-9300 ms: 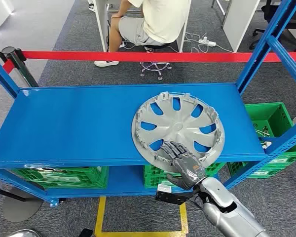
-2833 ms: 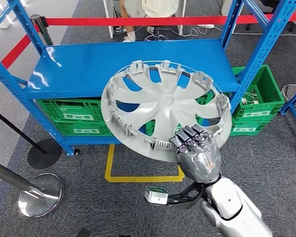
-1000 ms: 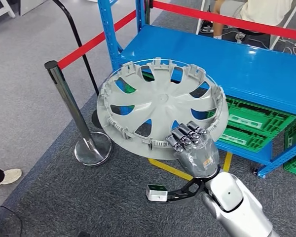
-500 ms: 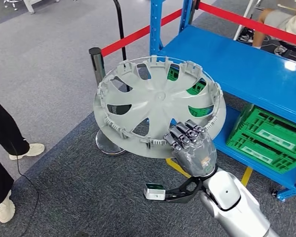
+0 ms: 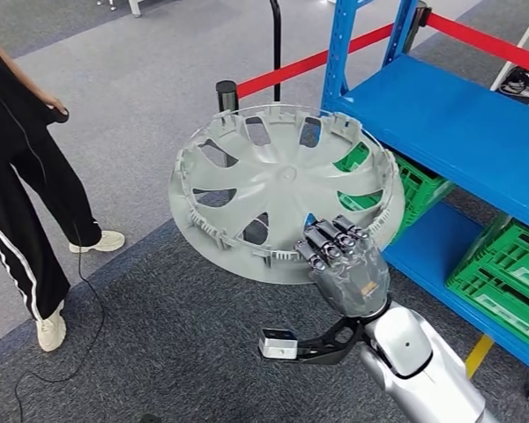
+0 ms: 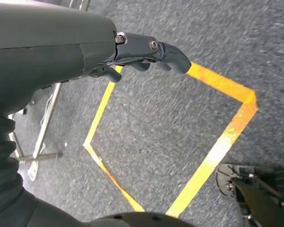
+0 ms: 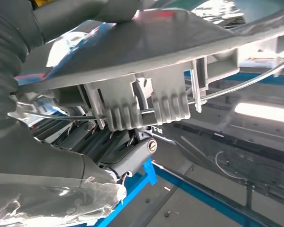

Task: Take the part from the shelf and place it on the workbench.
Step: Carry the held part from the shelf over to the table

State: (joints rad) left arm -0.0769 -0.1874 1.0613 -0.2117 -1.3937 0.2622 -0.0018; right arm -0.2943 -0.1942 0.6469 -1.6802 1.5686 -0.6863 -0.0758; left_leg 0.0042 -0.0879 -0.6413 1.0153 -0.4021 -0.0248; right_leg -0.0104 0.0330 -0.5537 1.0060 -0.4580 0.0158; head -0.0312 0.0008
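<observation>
The part is a grey plastic wheel cover (image 5: pixel 285 189) with cut-out spokes and clips round its rim. My right hand (image 5: pixel 345 264) grips its near rim and carries it roughly level above the grey carpet, clear of the blue shelf (image 5: pixel 461 123). In the right wrist view the cover's ribbed clips (image 7: pixel 151 106) and wire ring sit just above my dark fingers (image 7: pixel 133 156), which curl under the rim. My left hand (image 6: pixel 144 49) hangs over the floor, fingers loosely bent and holding nothing.
A person in black trousers (image 5: pixel 22 194) stands at the left. A black stanchion post (image 5: pixel 227 92) with a red rope (image 5: pixel 301 63) stands behind the cover. Green crates (image 5: pixel 508 282) fill the shelf's lower level. Yellow tape (image 6: pixel 212 156) marks the carpet.
The camera has swung left: the shelf now sits further right in the picture and a person has come into view at the left. The cover stays in my right hand.
</observation>
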